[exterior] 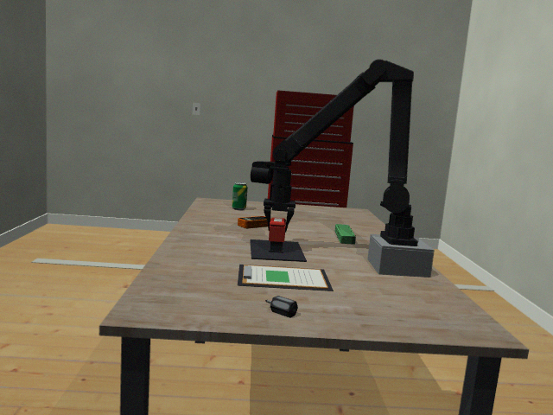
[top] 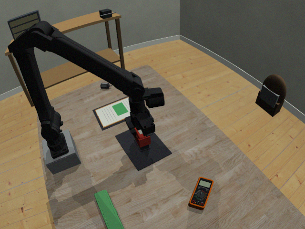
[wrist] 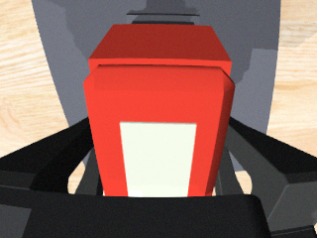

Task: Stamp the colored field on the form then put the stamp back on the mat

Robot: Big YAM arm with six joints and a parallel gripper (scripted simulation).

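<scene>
The red stamp (top: 142, 139) (exterior: 276, 231) (wrist: 158, 129) stands upright on the dark mat (top: 157, 152) (exterior: 258, 253) (wrist: 59, 40). It has a white label on its top. My gripper (top: 140, 135) (exterior: 277, 220) (wrist: 159, 118) reaches straight down over it and is shut on the stamp's upper part, one finger on each side. The form (top: 107, 115) (exterior: 308, 277) lies on a dark clipboard just beside the mat, with its green field (top: 119, 109) (exterior: 277, 275) uncovered.
An orange multimeter (top: 201, 192) (exterior: 252, 221), a green flat case (top: 108, 209) (exterior: 345, 233), a small black cylinder (top: 105, 85) (exterior: 283, 305) and a green can (exterior: 239, 195) lie around on the table. The arm's grey base (top: 61, 157) (exterior: 400, 259) stands at one edge.
</scene>
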